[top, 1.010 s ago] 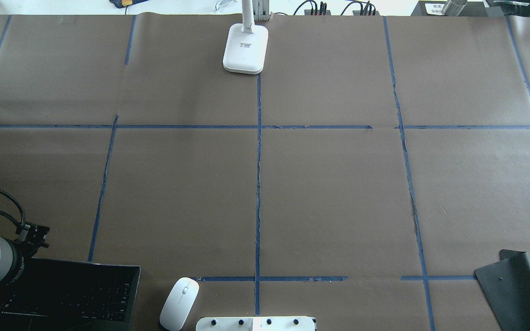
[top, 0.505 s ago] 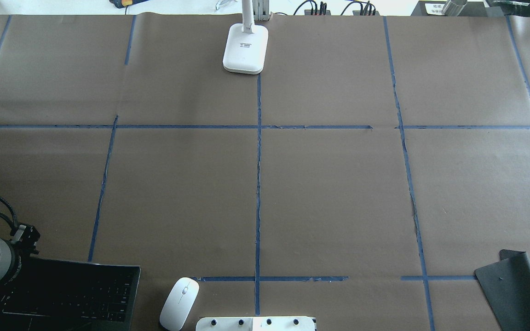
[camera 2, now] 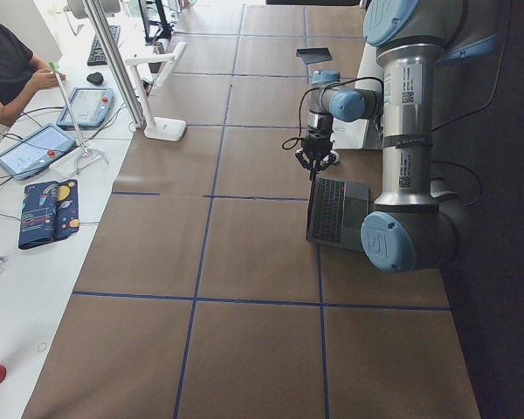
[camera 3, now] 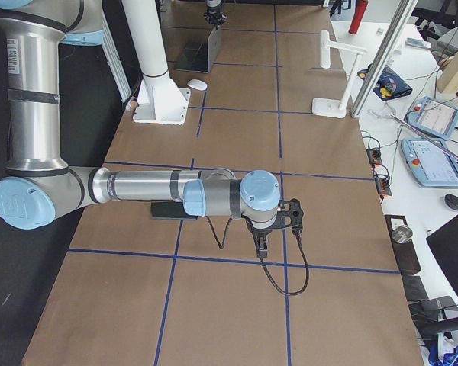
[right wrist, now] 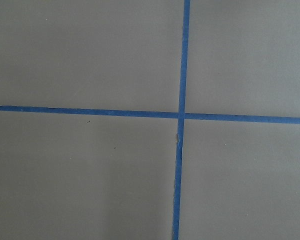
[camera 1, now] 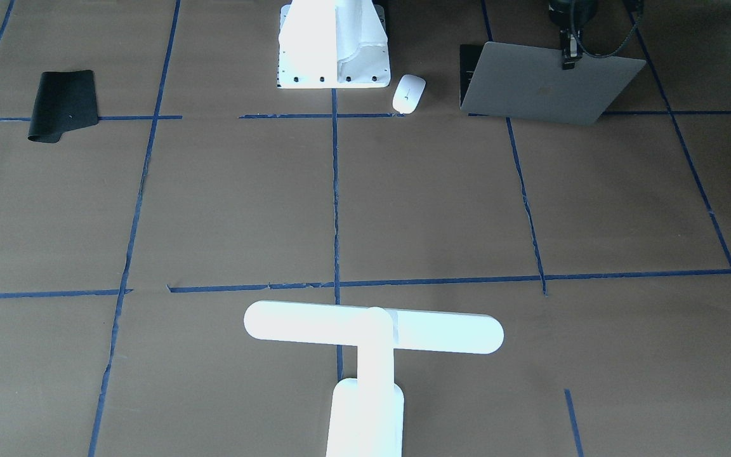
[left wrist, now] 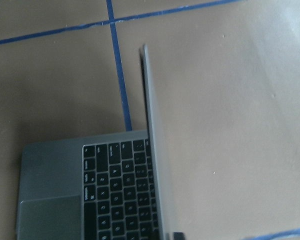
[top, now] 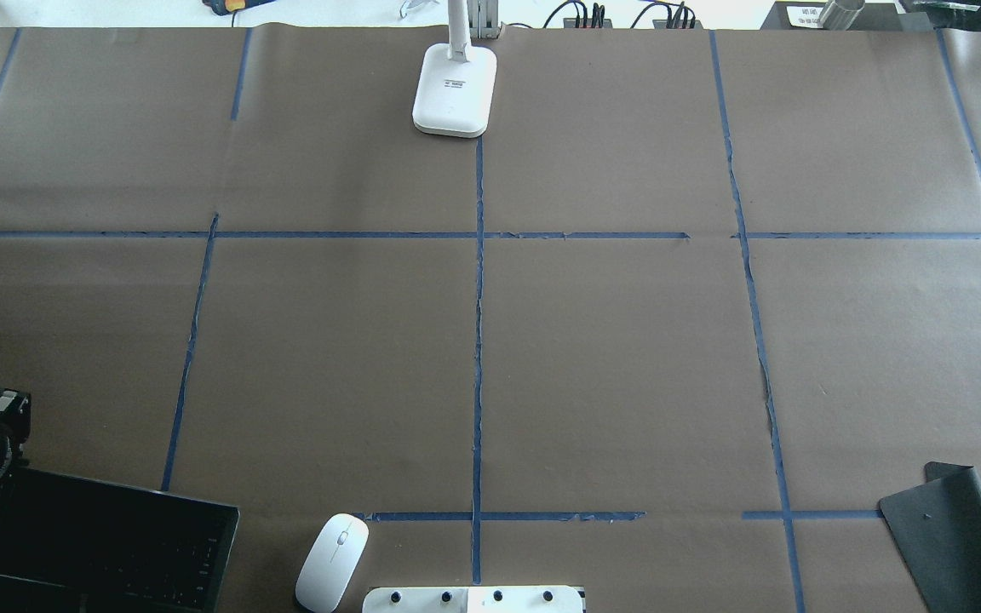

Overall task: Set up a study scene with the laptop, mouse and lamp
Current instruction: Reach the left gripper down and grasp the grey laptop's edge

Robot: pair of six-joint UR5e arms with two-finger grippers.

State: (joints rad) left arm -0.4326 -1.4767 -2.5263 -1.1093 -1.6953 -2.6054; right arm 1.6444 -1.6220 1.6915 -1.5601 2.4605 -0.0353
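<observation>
Grey metal is pinched in my left claw (camera 1: 568, 61), whose fingers are closed on the top edge of the laptop (camera 1: 546, 86) lid. The lid stands raised over the dark keys and trackpad at my near left corner of the brown paper (top: 610, 358). The mouse (camera 1: 408, 93) lies flat between the laptop and my white mount (camera 1: 334, 44), just beside the mount and touching neither. The lamp (camera 1: 372, 330) stands upright at the far edge, well apart from the rest, its base on the centre line of blue tape (top: 478, 340). My right claw (camera 3: 262, 248) points down over a tape crossing near the black mat (camera 1: 61, 105); I cannot tell whether its fingers are apart or together.
</observation>
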